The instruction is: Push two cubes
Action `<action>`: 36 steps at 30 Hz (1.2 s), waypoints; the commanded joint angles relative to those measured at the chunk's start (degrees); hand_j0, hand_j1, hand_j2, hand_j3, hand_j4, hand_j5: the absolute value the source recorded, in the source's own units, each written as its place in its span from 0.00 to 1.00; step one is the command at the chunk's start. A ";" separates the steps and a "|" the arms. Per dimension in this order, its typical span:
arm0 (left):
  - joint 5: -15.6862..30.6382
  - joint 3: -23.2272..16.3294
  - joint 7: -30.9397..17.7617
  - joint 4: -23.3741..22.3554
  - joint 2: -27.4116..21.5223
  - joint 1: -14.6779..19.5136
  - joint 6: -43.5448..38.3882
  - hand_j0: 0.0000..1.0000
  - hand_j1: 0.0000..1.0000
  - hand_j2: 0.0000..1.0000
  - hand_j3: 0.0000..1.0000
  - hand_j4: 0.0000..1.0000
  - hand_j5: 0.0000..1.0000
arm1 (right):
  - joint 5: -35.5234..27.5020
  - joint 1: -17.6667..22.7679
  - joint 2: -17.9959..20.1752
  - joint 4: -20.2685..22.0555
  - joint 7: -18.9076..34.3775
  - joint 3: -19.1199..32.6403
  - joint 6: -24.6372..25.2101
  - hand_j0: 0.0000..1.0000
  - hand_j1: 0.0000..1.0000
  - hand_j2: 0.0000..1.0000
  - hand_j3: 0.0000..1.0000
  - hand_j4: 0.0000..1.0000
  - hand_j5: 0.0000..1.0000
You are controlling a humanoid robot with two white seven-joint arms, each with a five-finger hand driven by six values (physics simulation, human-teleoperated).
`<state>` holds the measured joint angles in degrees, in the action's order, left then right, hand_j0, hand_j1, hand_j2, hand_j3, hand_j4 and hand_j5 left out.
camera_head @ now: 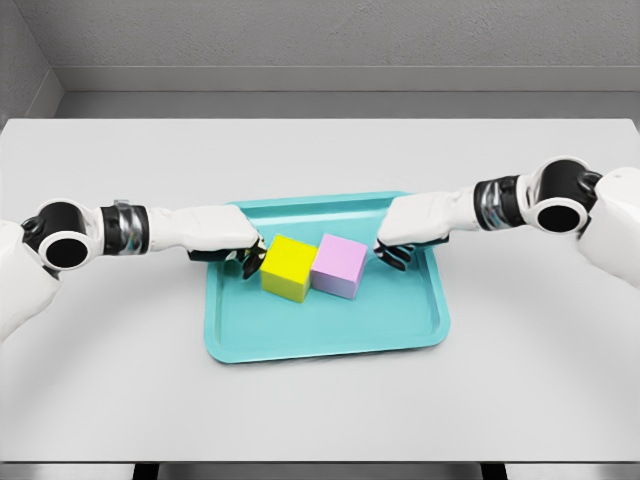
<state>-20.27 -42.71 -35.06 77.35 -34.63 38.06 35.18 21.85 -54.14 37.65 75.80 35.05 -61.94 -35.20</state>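
A yellow cube and a pink cube sit side by side, touching, in the middle of a teal tray. My left hand reaches in from the left, its curled dark fingertips against the yellow cube's left face. From the right comes my right hand, fingers curled, just at the pink cube's right side. Neither hand grasps a cube.
The tray lies on a wide white table with a grey wall behind it. The tray's raised rim surrounds the cubes on all sides.
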 commanded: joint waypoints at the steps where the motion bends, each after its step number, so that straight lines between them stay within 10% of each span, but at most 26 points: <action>1: 0.50 0.08 0.06 -0.01 -0.08 0.00 -0.18 0.25 0.25 0.25 0.25 0.25 0.25 | -0.40 0.09 2.34 0.14 -0.05 0.24 0.20 0.20 0.20 0.20 0.20 0.20 0.20; 12: 2.60 0.25 0.06 -1.68 -3.42 2.37 -0.18 0.27 0.27 0.27 0.27 0.27 0.27 | -1.10 0.97 7.62 0.14 -0.05 7.98 0.20 0.21 0.21 0.21 0.21 0.21 0.21; 19: 10.16 -4.40 0.06 15.90 -12.74 -1.49 -0.18 0.27 0.27 0.27 0.27 0.27 0.27 | -1.19 1.67 7.53 0.05 -0.05 9.38 0.20 0.21 0.21 0.21 0.21 0.21 0.21; 36: 9.37 -5.46 0.06 10.37 -7.12 -3.34 -0.18 0.27 0.27 0.27 0.27 0.27 0.27 | -1.19 1.58 7.35 0.14 -0.05 9.65 0.20 0.25 0.25 0.25 0.25 0.25 0.25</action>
<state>-11.25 -47.73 -35.01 88.07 -42.22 34.72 35.14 20.90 -52.47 44.81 75.90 35.01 -52.35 -35.14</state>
